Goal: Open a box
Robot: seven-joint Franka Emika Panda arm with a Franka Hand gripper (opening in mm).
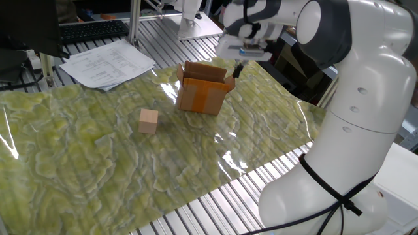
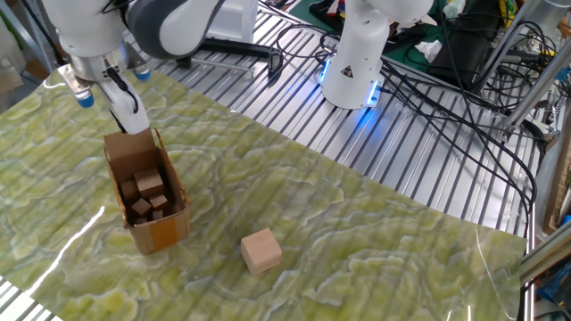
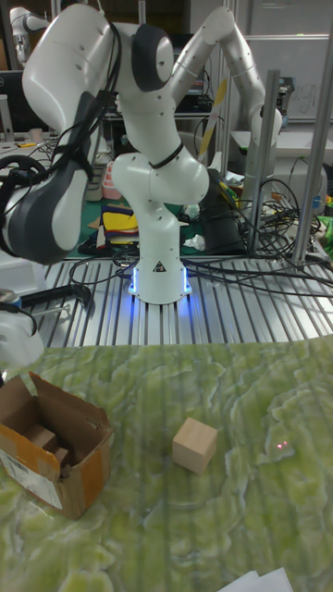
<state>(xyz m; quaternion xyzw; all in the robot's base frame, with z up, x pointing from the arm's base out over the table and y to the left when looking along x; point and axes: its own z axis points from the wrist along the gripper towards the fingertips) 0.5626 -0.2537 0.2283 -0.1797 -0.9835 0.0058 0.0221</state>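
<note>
The box (image 1: pixel 199 98) is a small brown carton with an orange tape band, standing on the green patterned mat with its top flaps up. Looking down into the box (image 2: pixel 166 225), I see several small wooden blocks inside. My gripper (image 1: pixel 236 70) hangs just above the raised flap on the box's far side, its fingers (image 2: pixel 132 114) pressed together and holding nothing. In the tall fixed view only part of the gripper (image 3: pixel 13 344) shows at the left edge, over the box (image 3: pixel 57 483).
A light wooden cube (image 1: pixel 149 121) (image 2: pixel 261 251) (image 3: pixel 194 445) lies on the mat near the box. Papers (image 1: pixel 108 63) and a keyboard (image 1: pixel 95 29) lie beyond the mat. My own arm's base (image 2: pixel 355 55) and cables (image 2: pixel 446 80) stand on the slatted table.
</note>
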